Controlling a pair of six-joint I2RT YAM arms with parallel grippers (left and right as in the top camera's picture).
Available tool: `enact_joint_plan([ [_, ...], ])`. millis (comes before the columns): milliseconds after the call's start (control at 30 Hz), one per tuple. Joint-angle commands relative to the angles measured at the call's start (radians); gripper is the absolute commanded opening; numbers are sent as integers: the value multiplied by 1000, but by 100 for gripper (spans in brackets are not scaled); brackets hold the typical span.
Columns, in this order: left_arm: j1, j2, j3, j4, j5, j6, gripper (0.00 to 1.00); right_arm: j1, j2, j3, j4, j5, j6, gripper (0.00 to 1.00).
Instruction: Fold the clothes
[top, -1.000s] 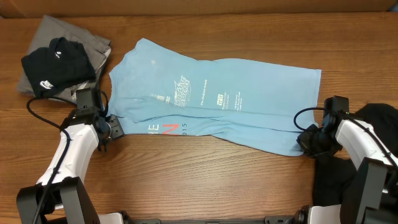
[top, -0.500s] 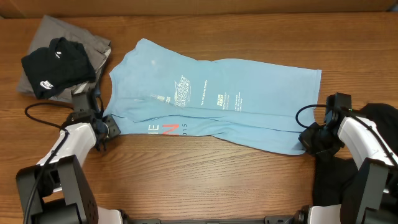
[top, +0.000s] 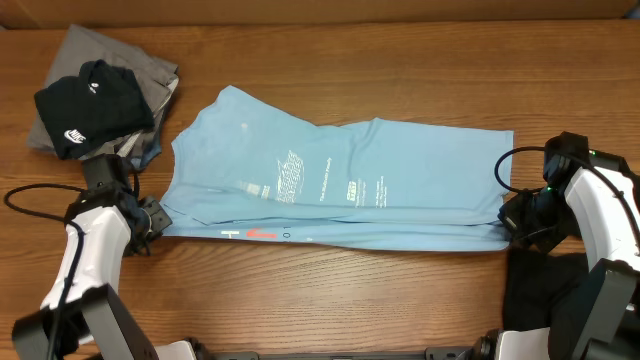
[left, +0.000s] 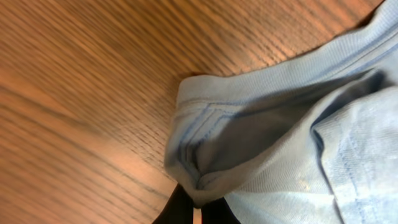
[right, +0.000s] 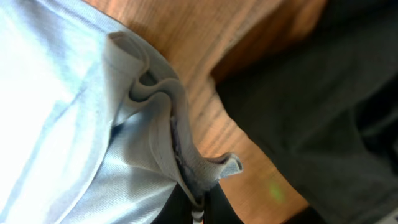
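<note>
Now stretched: the light blue T-shirt (top: 330, 180) lies taut across the middle of the table (top: 330, 310). Its near edge runs as a straight line, where half a second ago it sagged in a slack diagonal. Both arms have spread outward since then. The left gripper (top: 155, 217) sits farther left and nearer the front, the right gripper (top: 508, 218) farther right.

The red lettering, earlier readable, shows only as a thin strip along the folded near edge. The pale printed text and logos face up at centre.

Left wrist view: jaws clenched on a bunched blue hem with double stitching. Right wrist view: jaws pinched on a gathered corner of the same shirt.

A black T-shirt (top: 90, 105) with a white swoosh lies crumpled at the far left, on a grey garment (top: 95, 50). More black cloth (top: 545, 290) lies by the right arm.
</note>
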Motion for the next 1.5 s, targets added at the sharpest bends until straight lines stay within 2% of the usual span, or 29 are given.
enact_joint_plan([
  [0,13,-52,29,-31,-108,0,4,-9,2,27,-23,119,1,4],
  [133,16,-55,29,-42,-122,-21,4,-9,2,27,-38,145,0,5],
  [167,16,-55,30,-39,-113,-21,7,-9,2,27,-40,145,-3,6],
  [233,15,-55,31,-26,-86,-18,18,-8,2,27,-41,143,-22,16],
  [300,16,-55,37,-26,-66,-13,40,-9,2,27,-41,137,-29,27],
  [333,16,-55,43,-26,-55,-10,49,-9,2,27,-41,130,-29,27],
  [400,16,-55,84,-42,-2,29,56,-10,2,33,-33,109,-53,28],
  [533,6,-55,192,-95,114,92,55,-11,2,97,-33,27,-113,28],
  [667,-57,-55,303,-135,216,181,55,-11,-3,250,-30,-127,-217,30],
  [767,-156,-55,346,-119,251,253,59,-10,-3,370,-14,-285,-305,43],
  [833,-231,-45,349,-79,253,275,64,-8,-3,409,-1,-323,-314,47],
  [900,-319,23,349,37,239,274,70,-8,-3,426,18,-373,-314,47],
  [1033,-348,215,384,214,238,257,71,-8,-3,426,-15,-376,-314,47],
  [1233,-351,490,586,263,237,275,77,-8,-3,426,-43,-376,-314,47],
  [1367,-369,640,687,334,238,275,89,-8,-3,426,-45,-376,-314,48],
  [1467,-383,723,718,374,237,275,89,-8,-3,426,-44,-376,-314,48],
])
